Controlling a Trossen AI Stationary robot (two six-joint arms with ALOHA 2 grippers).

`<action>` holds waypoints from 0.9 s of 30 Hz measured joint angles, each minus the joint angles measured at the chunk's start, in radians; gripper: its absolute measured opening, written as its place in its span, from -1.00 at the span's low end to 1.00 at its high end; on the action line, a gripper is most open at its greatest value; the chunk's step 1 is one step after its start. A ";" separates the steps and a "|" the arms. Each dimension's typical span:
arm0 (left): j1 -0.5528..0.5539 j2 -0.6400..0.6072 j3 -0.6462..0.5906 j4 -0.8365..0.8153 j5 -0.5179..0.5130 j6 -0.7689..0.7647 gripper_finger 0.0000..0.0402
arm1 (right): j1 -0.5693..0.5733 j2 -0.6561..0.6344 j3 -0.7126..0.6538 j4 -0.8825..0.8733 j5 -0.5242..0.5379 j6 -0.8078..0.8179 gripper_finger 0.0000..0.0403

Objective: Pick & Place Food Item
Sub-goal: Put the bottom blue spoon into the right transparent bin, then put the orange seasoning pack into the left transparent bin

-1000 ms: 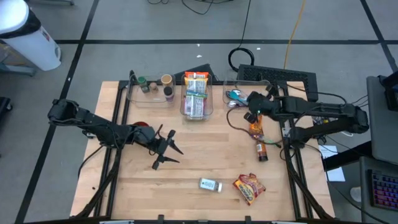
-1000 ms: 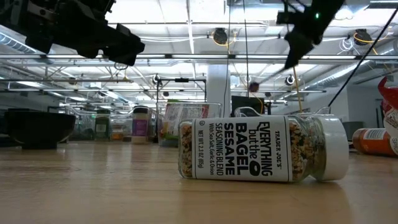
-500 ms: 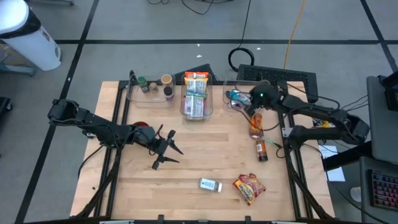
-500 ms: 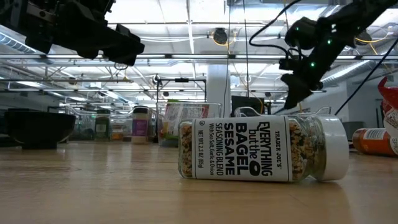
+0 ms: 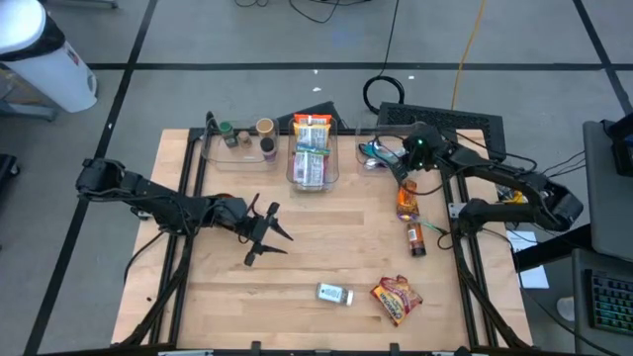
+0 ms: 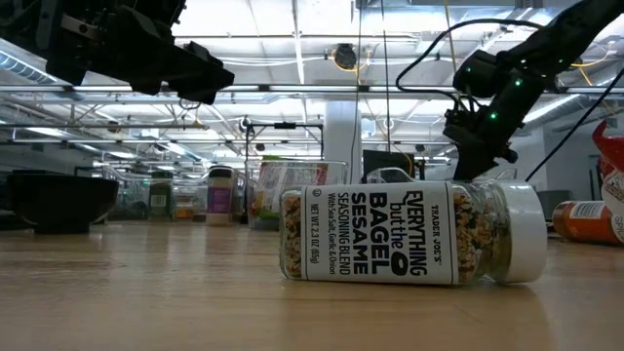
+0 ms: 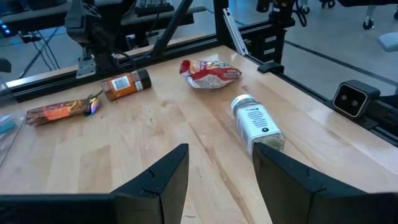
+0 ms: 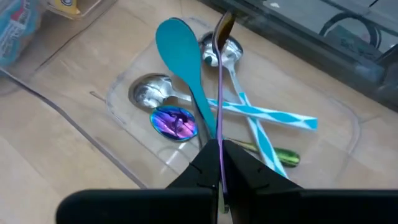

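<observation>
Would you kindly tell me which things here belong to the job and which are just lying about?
Job: right gripper, shut on a utensil above the cutlery tray; seasoning jar, snack bag, sauce bottle.
Lying about: keyboard, black bowl; left gripper idle, open.

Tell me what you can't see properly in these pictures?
- High view: the right gripper sits over the clear tray; the arm hides what it holds, though the right wrist view shows a thin spoon pinched.
- High view: the seasoning jar label is too small to read.
- Low view: the red snack bag is cut off by the edge.
- Left wrist view: the left gripper finger bases run off the edge.
</observation>
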State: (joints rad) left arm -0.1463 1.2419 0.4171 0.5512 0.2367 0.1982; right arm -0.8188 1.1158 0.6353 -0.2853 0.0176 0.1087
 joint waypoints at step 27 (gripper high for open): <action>0.002 0.000 0.000 -0.027 0.001 -0.001 -0.07 | 0.004 0.074 0.000 0.085 0.007 0.011 -0.63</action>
State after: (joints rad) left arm -0.1444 1.2419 0.4175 0.5243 0.2375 0.1974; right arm -0.8147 1.1901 0.6353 -0.2000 0.0246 0.1200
